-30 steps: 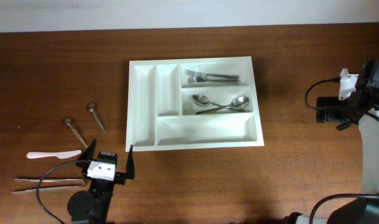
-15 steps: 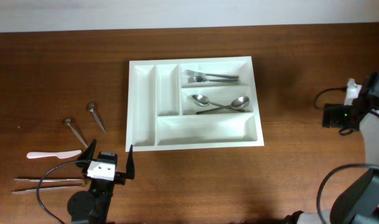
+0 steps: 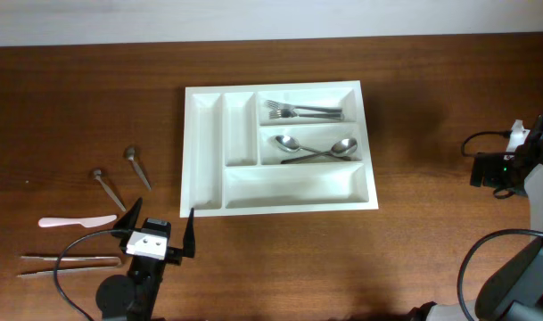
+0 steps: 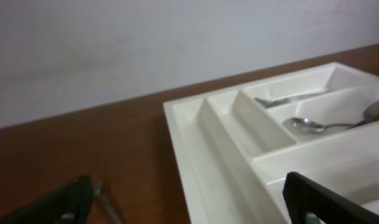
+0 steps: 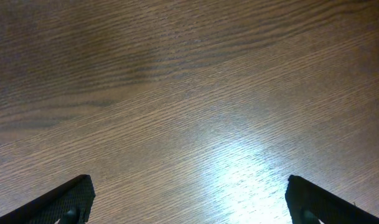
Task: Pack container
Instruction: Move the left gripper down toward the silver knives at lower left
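Observation:
The white container (image 3: 289, 187) lies at the table's middle. Its upper right compartment holds forks (image 3: 304, 111), and the one below holds two spoons (image 3: 317, 147). Both narrow upright compartments and the long front one are bare. My left gripper (image 3: 159, 228) hovers open and empty near the container's front left corner; in the left wrist view this gripper (image 4: 189, 208) faces the container (image 4: 198, 146), with a metal utensil (image 4: 105, 202) between its fingers on the wood. My right arm (image 3: 501, 169) is at the far right edge. The right gripper (image 5: 192, 205) stands open over bare wood.
Loose utensils lie on the table's left side: two short metal pieces (image 3: 138, 167) (image 3: 108, 188), a pale pink knife (image 3: 76, 220) and a pair of thin sticks (image 3: 70, 261). A black cable (image 3: 79, 242) loops beside my left arm.
My right arm has drawn away to the right and a little toward the front, farther from the container. The left arm and the utensils have stayed put.

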Controlling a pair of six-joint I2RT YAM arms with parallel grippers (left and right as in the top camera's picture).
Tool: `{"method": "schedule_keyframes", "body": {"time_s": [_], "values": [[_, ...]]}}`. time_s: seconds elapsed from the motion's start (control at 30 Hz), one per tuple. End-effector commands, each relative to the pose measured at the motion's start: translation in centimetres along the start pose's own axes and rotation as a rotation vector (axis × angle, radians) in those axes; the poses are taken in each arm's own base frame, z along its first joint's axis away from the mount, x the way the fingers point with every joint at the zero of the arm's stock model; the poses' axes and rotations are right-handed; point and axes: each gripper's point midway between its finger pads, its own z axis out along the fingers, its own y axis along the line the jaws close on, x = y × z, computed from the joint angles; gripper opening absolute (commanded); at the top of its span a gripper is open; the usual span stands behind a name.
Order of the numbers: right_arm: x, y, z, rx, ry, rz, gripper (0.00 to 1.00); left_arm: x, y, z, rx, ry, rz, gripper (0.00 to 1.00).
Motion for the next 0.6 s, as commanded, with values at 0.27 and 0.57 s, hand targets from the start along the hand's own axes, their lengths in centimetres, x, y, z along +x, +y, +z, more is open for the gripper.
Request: {"method": "schedule_keyframes", "body": {"time_s": [0.27,0.57], "values": [[0.0,-0.2,0.0,0.009,-0.002,0.015,0.99,-1.2,2.8,-0.4,-0.157,-0.034,-0.12,0.99],[0.0,-0.2,0.0,0.009,-0.002,0.015,0.99,-5.0,5.5,-2.4,-0.294,0.125,-0.277,0.99]]}}
